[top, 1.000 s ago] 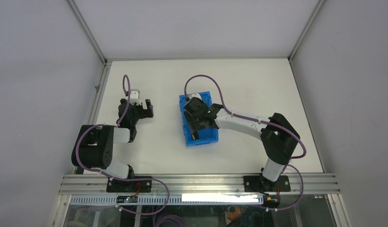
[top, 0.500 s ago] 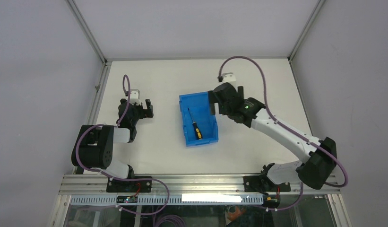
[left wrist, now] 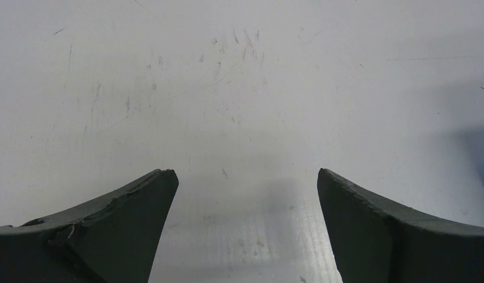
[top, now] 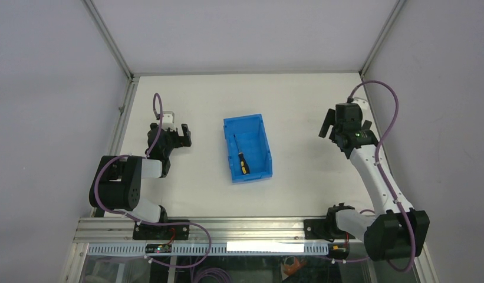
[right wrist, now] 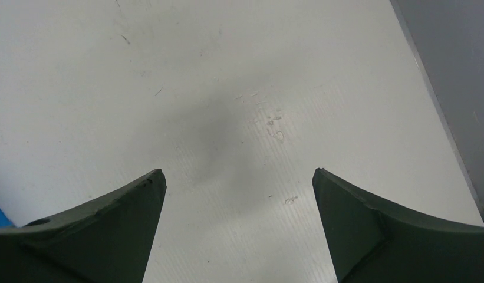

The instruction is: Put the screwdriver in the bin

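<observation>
Now: screwdriver in the bin, both grippers open and holding nothing

From the overhead camera you can see the screwdriver (top: 242, 159) lying flat on the floor of the blue bin (top: 267, 147), which sits near the middle of the white table (top: 304, 177). Its thin shaft points toward the bin's far end and its black-and-yellow handle lies toward the near end. It is well apart from both grippers. Your left gripper (top: 179, 137) is well to the left of the bin, with its jaws spread. Your right gripper (top: 345, 127) is well to the right of the bin, close to the table's right edge, and its jaws are spread too.

On the left wrist camera, the left gripper (left wrist: 245, 174) shows 2 dark fingers (left wrist: 139, 203) standing wide apart at the bottom of the view. The scuffed white tabletop shows between them, and they grip nothing.

On the right wrist camera, the right gripper (right wrist: 238, 172) looks much the same. Its 2 fingers (right wrist: 121, 206) are parted wide over the white surface. A grey wall (right wrist: 457, 71) runs along the right side of that view.
</observation>
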Motion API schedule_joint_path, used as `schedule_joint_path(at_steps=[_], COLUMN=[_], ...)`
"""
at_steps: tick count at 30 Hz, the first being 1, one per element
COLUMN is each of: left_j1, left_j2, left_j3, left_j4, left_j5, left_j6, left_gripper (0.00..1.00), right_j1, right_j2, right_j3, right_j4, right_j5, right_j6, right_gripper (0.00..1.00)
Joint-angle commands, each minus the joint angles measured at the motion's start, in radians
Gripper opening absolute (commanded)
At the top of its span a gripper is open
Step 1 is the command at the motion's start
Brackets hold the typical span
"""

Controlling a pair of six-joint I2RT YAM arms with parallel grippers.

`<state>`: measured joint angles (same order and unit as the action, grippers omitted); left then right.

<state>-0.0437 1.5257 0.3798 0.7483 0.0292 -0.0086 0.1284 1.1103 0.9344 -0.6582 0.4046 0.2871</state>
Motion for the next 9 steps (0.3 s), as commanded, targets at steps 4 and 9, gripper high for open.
schedule_joint_path(at_steps=[4, 9], left_j1=[0.007, 0.008], left_j2=[-0.019, -0.020], left_j3=[0.007, 0.007], left_j4=[0.048, 0.048], left_j5=[0.016, 0.016], left_j6=[-0.002, -0.002], left_gripper=[0.99, 0.99], right_j1=[-0.017, -0.017], right_j2=[-0.060, -0.086], right_j3=[-0.010, -0.017], right_j4=[0.038, 0.037], right_j5=[-0.044, -0.022], right_j6=[-0.001, 0.013], right_gripper=[0.99, 0.99])
